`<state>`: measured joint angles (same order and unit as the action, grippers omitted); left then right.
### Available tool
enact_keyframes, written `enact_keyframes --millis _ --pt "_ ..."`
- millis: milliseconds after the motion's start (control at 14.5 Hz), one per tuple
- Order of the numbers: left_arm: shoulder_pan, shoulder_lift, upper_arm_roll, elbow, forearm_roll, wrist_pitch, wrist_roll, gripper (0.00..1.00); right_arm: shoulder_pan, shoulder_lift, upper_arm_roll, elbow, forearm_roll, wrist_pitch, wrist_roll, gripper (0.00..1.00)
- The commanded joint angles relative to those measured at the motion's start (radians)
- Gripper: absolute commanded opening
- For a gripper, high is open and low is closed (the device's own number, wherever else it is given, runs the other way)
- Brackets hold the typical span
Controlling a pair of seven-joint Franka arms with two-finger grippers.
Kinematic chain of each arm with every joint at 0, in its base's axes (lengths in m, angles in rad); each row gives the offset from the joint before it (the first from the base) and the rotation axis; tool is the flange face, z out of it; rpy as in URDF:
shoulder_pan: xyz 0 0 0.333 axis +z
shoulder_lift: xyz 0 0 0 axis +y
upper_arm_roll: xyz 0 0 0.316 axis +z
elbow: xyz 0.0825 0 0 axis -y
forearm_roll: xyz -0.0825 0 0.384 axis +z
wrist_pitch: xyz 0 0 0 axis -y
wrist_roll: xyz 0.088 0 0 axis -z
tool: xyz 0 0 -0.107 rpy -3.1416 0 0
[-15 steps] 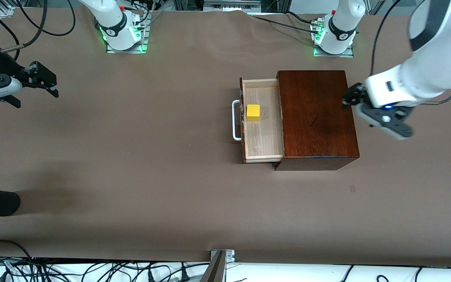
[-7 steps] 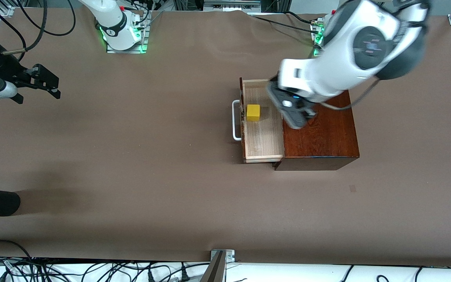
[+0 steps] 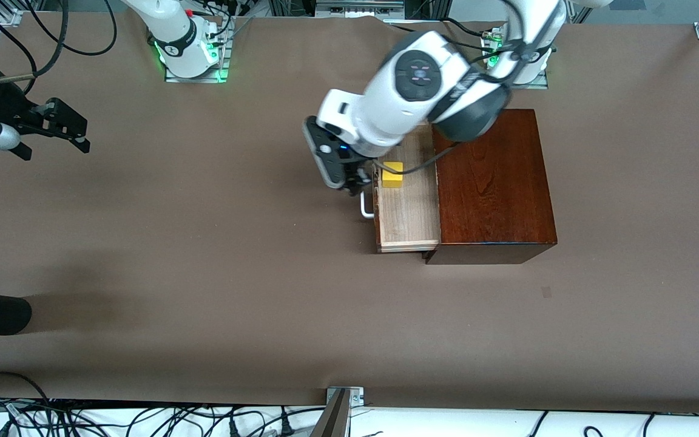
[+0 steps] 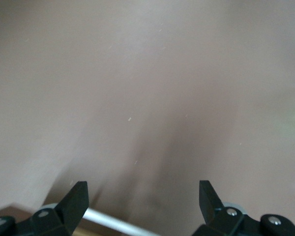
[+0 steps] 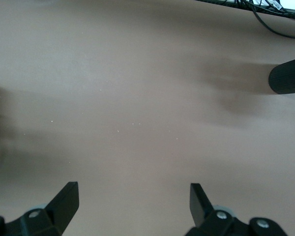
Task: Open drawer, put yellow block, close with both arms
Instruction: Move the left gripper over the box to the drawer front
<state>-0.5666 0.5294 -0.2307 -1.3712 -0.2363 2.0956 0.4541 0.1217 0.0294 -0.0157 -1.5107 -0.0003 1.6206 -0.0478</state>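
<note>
Since the earlier pictures the left arm [image 3: 422, 91] has swung from the end of the dark box, across its top, toward the drawer's front. The left gripper [image 3: 355, 179] is now over the white handle [image 3: 366, 209] of the drawer [image 3: 407, 206]. The right gripper [image 3: 64, 127] has stayed almost where it was, over bare table near the right arm's end, and that arm waits.

The front view shows the whole scene: the drawer is pulled out of the mahogany box [image 3: 492, 182], and the yellow block [image 3: 393, 176] sits in the tray, close to the drawer's front, crossed by the left arm's thin cable. The front view does not show the left gripper's fingers clearly. The left wrist view does: two black fingertips [image 4: 76, 199] stand wide apart with nothing between them, and the white bar of the handle passes just below them. The block cannot be seen in that view.

The right wrist view shows its own fingers [image 5: 66, 201], also spread wide and empty, over the plain brown table cover [image 5: 137, 98].

The box is glossy, dark reddish wood with visible grain. The tray is pale, matte wood. The handle is a smooth U-shaped bar. The block is a small cube with sharp edges.
</note>
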Motion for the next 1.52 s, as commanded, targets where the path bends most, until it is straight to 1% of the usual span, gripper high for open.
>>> enact_keyframes --millis 0,138,275,344,482,620,826,895,964,1240,1446 --pt "-0.051 0.085 0.005 0.049 -0.018 0.061 0.145 1.0 -0.014 0.003 0.013 0.009 -0.003 -0.011 0.008 1.0" --pt "-0.073 0.127 0.007 0.043 -0.011 0.113 0.237 1.0 -0.014 0.003 0.013 0.009 -0.003 -0.025 0.008 1.0" --pt "-0.072 0.144 0.011 0.015 -0.005 0.107 0.316 1.0 -0.014 0.003 0.011 0.009 -0.003 -0.025 0.009 1.0" --pt "-0.07 0.152 0.014 -0.008 0.029 0.106 0.337 1.0 -0.014 0.003 0.011 0.009 -0.003 -0.025 0.011 1.0" --pt "-0.07 0.162 0.014 -0.032 0.157 0.09 0.344 1.0 -0.014 0.003 0.011 0.007 -0.003 -0.024 0.016 1.0" --pt "-0.065 0.162 0.016 -0.045 0.209 0.02 0.344 1.0 -0.014 0.003 0.011 0.006 -0.003 -0.025 0.014 1.0" --pt "-0.055 0.15 0.017 -0.043 0.311 -0.139 0.347 1.0 -0.016 0.003 0.01 0.006 -0.003 -0.016 0.016 1.0" --pt "-0.053 0.149 0.017 -0.043 0.325 -0.187 0.348 1.0 -0.016 0.003 0.01 0.006 -0.003 -0.019 0.016 1.0" --pt "-0.05 0.149 0.017 -0.043 0.34 -0.216 0.348 1.0 -0.016 0.003 0.01 0.006 -0.004 -0.021 0.016 1.0" --pt "-0.033 0.147 0.019 -0.043 0.377 -0.267 0.348 1.0 -0.008 0.001 0.017 0.007 -0.003 -0.019 0.017 1.0" --pt "-0.016 0.14 0.021 -0.042 0.381 -0.334 0.348 1.0 -0.005 0.0 0.016 0.003 -0.003 -0.025 0.016 1.0"
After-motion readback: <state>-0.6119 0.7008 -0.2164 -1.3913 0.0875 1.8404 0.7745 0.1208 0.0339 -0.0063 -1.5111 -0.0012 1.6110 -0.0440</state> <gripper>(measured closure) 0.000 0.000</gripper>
